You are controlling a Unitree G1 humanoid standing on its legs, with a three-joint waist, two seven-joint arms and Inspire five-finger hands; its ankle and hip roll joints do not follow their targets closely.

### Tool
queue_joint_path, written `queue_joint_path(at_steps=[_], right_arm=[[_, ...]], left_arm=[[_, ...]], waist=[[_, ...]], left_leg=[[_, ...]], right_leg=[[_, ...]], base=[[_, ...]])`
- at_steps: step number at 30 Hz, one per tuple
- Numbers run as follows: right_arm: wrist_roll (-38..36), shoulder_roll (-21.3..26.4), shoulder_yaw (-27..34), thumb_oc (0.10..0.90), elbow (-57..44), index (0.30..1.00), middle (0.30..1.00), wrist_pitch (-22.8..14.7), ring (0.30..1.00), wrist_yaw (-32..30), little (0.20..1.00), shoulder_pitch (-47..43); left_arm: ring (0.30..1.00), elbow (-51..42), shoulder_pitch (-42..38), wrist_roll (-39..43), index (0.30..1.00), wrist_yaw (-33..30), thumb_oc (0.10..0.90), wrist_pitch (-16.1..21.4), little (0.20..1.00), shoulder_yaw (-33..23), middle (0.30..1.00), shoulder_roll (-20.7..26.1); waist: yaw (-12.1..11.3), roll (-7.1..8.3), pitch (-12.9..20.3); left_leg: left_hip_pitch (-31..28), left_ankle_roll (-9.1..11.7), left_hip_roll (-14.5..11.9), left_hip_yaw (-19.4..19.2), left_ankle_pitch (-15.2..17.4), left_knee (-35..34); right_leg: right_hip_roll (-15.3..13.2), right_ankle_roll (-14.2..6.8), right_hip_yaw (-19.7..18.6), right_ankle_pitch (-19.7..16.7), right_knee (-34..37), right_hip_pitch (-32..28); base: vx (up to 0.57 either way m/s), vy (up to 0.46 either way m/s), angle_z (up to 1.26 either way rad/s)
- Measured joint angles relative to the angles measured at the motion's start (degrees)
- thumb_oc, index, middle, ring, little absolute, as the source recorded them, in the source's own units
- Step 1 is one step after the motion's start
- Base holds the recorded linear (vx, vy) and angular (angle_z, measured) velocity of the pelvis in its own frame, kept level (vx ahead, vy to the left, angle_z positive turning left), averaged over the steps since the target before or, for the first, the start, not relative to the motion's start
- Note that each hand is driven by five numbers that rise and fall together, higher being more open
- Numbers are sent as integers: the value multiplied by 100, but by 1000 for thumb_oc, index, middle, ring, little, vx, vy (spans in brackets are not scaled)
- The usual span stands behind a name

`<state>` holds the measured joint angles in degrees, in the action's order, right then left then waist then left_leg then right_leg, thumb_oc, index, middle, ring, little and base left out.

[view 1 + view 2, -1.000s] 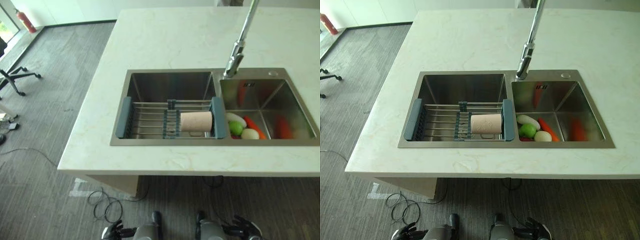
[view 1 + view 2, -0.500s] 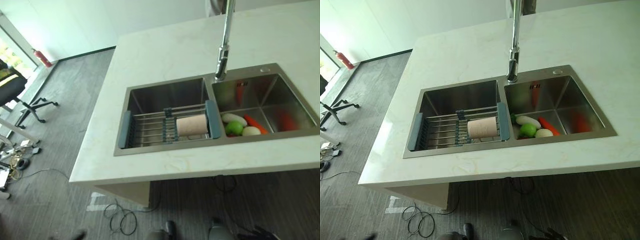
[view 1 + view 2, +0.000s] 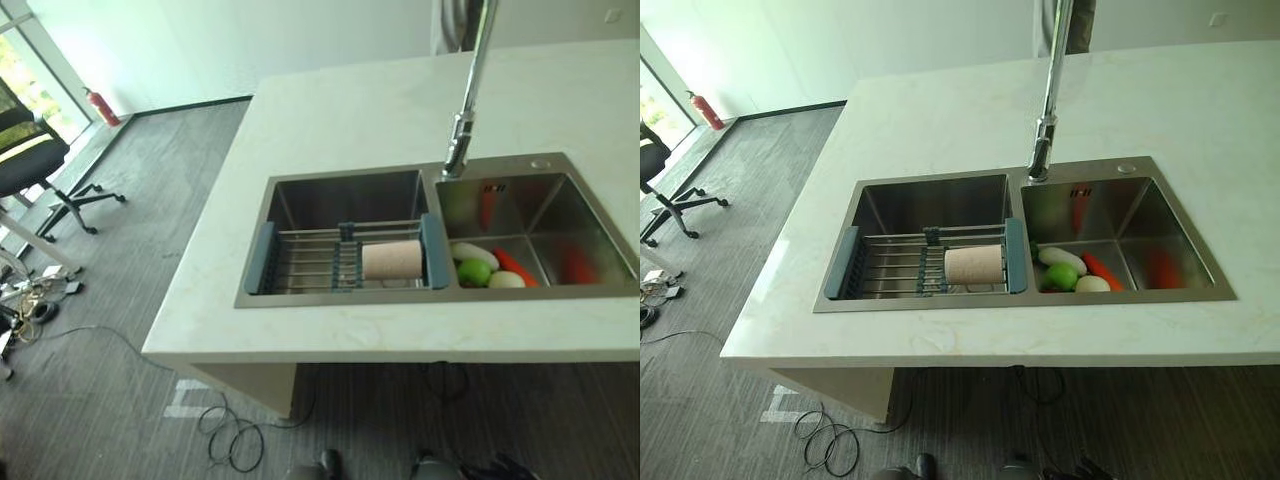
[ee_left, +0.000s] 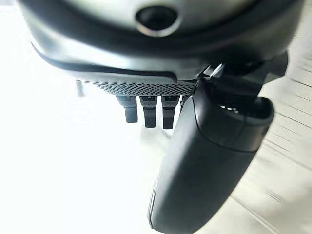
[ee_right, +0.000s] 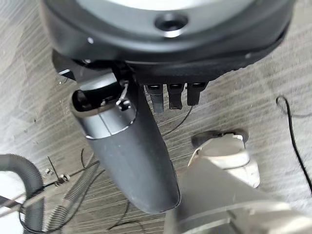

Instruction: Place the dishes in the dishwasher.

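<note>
Grey striped carpet floor [image 3: 130, 200], pale walls [image 3: 250, 40], office chair [image 3: 40, 170] by a bright window [image 3: 25, 70]

Double sink [image 3: 350, 186] in white countertop [image 3: 350, 120], faucet [image 3: 465, 120] between basins; vegetables [image 3: 487, 268] in right basin. Office chair [image 3: 35, 170], fire extinguisher [image 3: 102, 106] on floor.

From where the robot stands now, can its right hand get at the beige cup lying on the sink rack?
Probably not yet. The right hand hangs low over the floor, empty, fingers relaxed. The cup on the rack is uncovered, but the counter edge lies between.
</note>
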<state>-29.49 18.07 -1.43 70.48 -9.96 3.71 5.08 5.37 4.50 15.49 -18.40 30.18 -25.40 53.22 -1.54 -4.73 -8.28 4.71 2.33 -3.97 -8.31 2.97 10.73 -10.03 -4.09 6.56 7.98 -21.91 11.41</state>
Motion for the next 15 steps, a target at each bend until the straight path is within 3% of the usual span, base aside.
queue_joint_path(at_steps=[3,6,12,14,15], right_arm=[[-1,-44,-1,800,11,900,900,29,900,2,900,-79],[-119,-31,7,800,21,900,900,30,900,1,900,-42],[-272,-27,160,800,199,900,900,49,900,-2,900,71],[-274,-27,174,800,195,900,900,48,900,2,900,134],[-274,-26,185,800,195,900,900,49,900,2,900,129]], left_arm=[[900,-376,-383,10,900,966,800,-334,900,690,900,110],[900,-368,-713,262,900,1421,800,-592,900,1081,900,340],[900,-610,-1683,1116,900,2525,800,-1188,900,1746,900,292],[900,-831,-2013,1120,900,2817,800,-1531,900,2270,900,176],[900,-866,-2304,1112,900,2988,800,-1782,900,2814,900,175]], waist=[[186,-24,12],[353,-13,12],[635,-11,10],[765,-12,8],[819,-11,6]], left_leg=[[-40,32,-67,-89,8,-11],[-168,82,-148,-197,33,-34],[-247,136,-234,-359,50,-77],[-328,148,-242,-455,62,-122],[-408,148,-242,-568,64,-180]], right_leg=[[81,9,-68,1,14,14],[164,24,-151,36,38,-41],[276,28,-290,1,40,8],[301,25,-383,-3,50,1],[324,13,-456,-20,65,11]], base=[[14,-66,-16],[5,-51,-23],[15,-22,-17],[38,-8,-34],[40,-10,-23]])
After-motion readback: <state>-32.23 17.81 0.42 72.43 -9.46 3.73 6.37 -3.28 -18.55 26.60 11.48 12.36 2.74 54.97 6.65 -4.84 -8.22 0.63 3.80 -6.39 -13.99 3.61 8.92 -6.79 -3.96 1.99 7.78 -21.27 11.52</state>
